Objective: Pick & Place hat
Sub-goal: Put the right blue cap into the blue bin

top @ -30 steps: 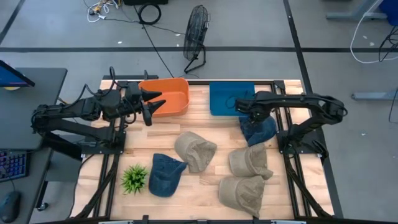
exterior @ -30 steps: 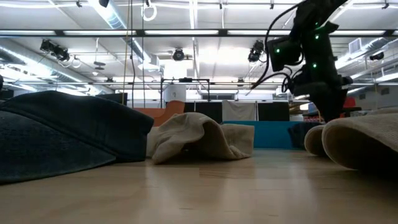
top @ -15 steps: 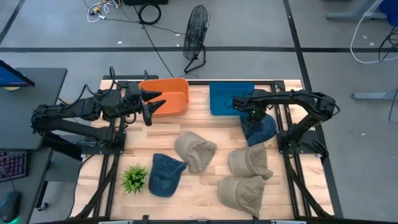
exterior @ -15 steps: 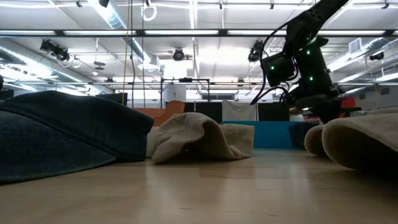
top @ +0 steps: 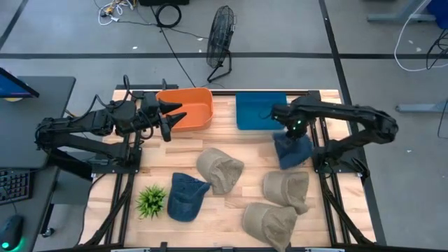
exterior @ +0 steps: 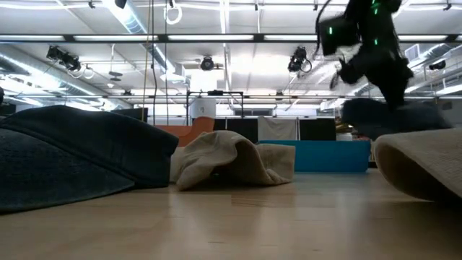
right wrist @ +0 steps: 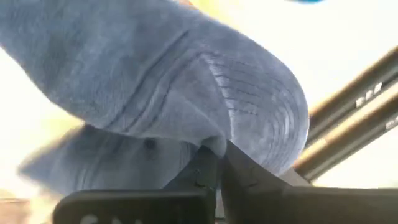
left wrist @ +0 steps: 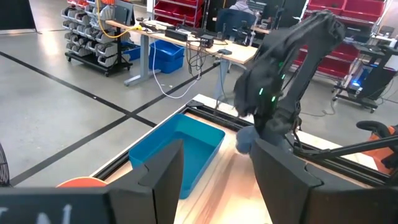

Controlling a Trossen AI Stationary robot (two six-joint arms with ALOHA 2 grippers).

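Observation:
My right gripper [top: 287,134] is shut on a dark blue hat [top: 294,151] at the table's far right, just near of the blue bin [top: 259,110]. In the low view the hat [exterior: 393,117] hangs under the gripper [exterior: 393,95], above the table top. My left gripper [top: 168,120] hovers open and empty beside the orange bin [top: 190,109] at the far left. Its wrist view shows both fingers spread wide [left wrist: 217,180]. My right gripper pinches the blue hat's cloth [right wrist: 214,142] between its two shut fingers, right beside the stitched brim [right wrist: 249,93]. The fingers come from above, pointing down. The hat hangs below them, lifted off the table; one layer or several I cannot tell.
Other hats lie on the wooden table: a tan one [top: 218,168] in the middle, a blue one [top: 186,197] near left, two tan ones [top: 285,187] [top: 269,220] near right. A small green plant [top: 151,201] stands near the left edge.
My right gripper has shut on the dark blue hat and risen with it. The hat, which lay on the table beside the blue bin, now hangs lifted below the fingers.

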